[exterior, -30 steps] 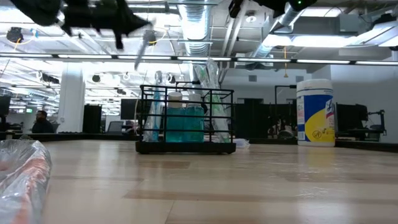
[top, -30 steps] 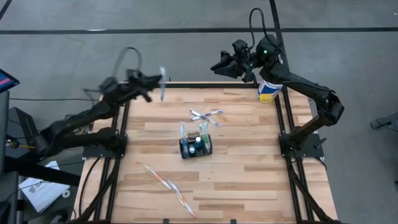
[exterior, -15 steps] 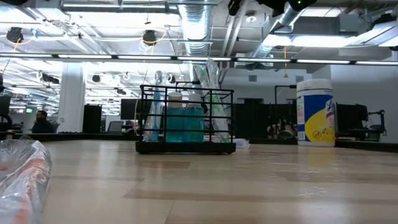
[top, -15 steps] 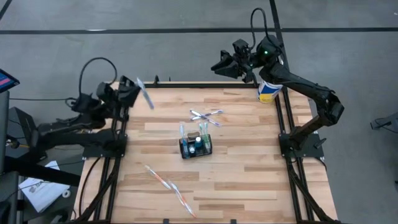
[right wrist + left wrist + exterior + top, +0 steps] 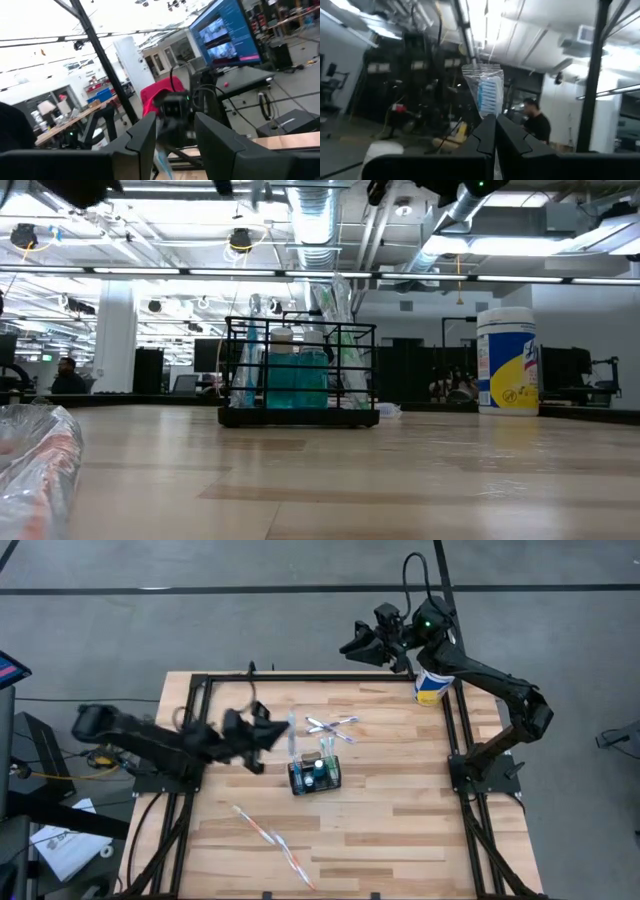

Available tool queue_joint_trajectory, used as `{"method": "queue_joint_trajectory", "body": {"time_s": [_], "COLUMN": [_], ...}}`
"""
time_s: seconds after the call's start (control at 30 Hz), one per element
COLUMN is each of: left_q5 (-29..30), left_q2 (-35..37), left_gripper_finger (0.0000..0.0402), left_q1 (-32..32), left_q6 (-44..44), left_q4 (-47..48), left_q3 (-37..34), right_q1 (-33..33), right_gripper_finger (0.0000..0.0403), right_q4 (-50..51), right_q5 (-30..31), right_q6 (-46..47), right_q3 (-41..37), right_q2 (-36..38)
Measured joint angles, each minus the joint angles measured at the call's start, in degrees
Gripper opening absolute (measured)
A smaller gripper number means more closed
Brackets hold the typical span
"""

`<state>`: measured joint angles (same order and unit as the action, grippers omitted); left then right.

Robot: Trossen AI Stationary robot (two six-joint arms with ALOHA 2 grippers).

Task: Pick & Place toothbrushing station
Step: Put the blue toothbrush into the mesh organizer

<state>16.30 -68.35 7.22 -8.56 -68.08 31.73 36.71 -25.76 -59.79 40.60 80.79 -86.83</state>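
The toothbrushing station, a small black wire-mesh basket (image 5: 315,774), stands on its base at the middle of the wooden table; it also shows in the low view (image 5: 300,375), holding blue items and toothbrushes. My left gripper (image 5: 272,733) is just left of the basket, above the table, shut on a wrapped toothbrush (image 5: 291,734). My right gripper (image 5: 352,646) is open and empty, high beyond the table's far edge. My left gripper pinches the wrapped toothbrush between its two shut fingers (image 5: 485,132), just below the blue-bristled head (image 5: 487,95), which sticks out past the fingertips inside its clear wrapper. The fingers come from the table's left. The toothbrush is lifted clear of the table; its handle is hidden.
Two wrapped toothbrushes (image 5: 331,726) lie crossed just beyond the basket, and two more lie toward the near left. A white-and-yellow wipes tub (image 5: 432,688) stands at the far right corner, also seen in the low view (image 5: 508,360). A person (image 5: 536,122) shows in the room.
My left gripper has carried the wrapped toothbrush from the far left corner, first a little to the left, then toward the right and near, arriving beside the basket. It has stayed shut on the toothbrush. My right arm has kept still.
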Motion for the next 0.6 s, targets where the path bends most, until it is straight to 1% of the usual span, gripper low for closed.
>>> {"method": "queue_joint_trajectory", "body": {"time_s": [0.1,0.17,0.23,0.27,0.33,0.43,0.6], "left_q5": [2.48,3.02,5.18,6.57,8.93,11.79,14.89], "left_q2": [-8.53,-13.64,-18.10,-19.70,-21.32,-21.63,-17.53], "left_gripper_finger": [0.0000,0.0000,0.0000,0.0000,0.0000,0.0000,0.0000], "left_q1": [1.44,2.00,3.05,3.69,4.86,6.30,7.33], "left_q6": [1.06,0.86,0.75,0.76,0.66,0.89,3.72], "left_q4": [-10.14,-17.26,-21.74,-21.71,-21.67,-21.82,-21.93], "left_q3": [0.00,0.00,0.00,-0.01,-0.75,-2.41,-7.85], "right_q1": [-0.18,-0.32,-0.42,-0.61,-0.75,-1.17,-2.07], "right_gripper_finger": [0.0127,0.0127,0.0127,0.0127,0.0127,0.0127,0.0127], "right_q4": [0.42,0.70,1.31,1.75,2.58,3.23,3.21], "right_q5": [-1.42,-2.08,-2.65,-3.10,-3.22,-3.37,-3.39], "right_q6": [0.15,0.15,0.14,0.13,0.08,-0.07,-0.07], "right_q3": [0.00,0.00,0.00,0.00,0.00,0.00,0.00], "right_q2": [0.00,0.00,0.00,0.00,0.00,0.00,-0.02]}}
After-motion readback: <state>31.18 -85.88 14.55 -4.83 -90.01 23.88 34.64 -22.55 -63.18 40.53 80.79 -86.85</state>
